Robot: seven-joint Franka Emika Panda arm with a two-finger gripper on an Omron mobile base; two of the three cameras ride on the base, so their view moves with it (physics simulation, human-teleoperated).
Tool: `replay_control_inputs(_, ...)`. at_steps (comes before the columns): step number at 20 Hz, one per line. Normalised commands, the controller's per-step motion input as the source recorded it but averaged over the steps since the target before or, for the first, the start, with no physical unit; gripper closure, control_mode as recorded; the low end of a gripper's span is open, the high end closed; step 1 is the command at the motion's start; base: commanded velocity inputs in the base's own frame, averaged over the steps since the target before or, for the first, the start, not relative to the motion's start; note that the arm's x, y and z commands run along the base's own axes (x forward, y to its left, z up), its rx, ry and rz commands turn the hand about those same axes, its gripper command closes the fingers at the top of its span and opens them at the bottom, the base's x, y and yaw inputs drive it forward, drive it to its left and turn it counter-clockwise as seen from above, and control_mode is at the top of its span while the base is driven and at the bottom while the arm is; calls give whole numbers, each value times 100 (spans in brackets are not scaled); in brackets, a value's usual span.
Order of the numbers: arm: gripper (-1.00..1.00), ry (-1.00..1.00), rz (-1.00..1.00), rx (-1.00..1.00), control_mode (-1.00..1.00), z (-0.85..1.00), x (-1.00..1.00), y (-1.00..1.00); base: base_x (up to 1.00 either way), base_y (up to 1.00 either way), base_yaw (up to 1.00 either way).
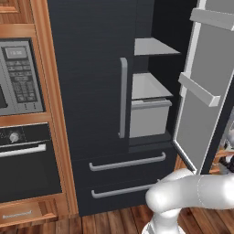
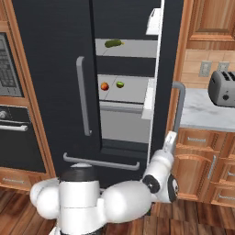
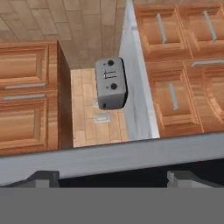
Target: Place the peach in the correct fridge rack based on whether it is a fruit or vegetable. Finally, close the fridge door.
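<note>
reaching low and right, the arm (image 2: 124, 199) holds its gripper (image 3: 113, 177), fingers spread and empty, apparently just in front of the open door's handle (image 2: 178, 108). the peach (image 2: 104, 86) sits on the rack (image 2: 131, 94) near its left edge.

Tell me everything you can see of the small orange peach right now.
The small round orange peach with a reddish blush sits on the pale-grey lower fridge rack, near its left end. It rests free, untouched by the gripper. A small green round fruit lies to its right, apart from it. Its finer surface detail is too small to tell.
</note>
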Motion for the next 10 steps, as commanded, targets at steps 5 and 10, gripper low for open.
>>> replay_control_inputs(5,-100,-25,35,25,-100,0,0,-59,0,0,0)
replay_control_inputs(10,-100,-13,43,15,-100,5,25,-4,0,0,0)
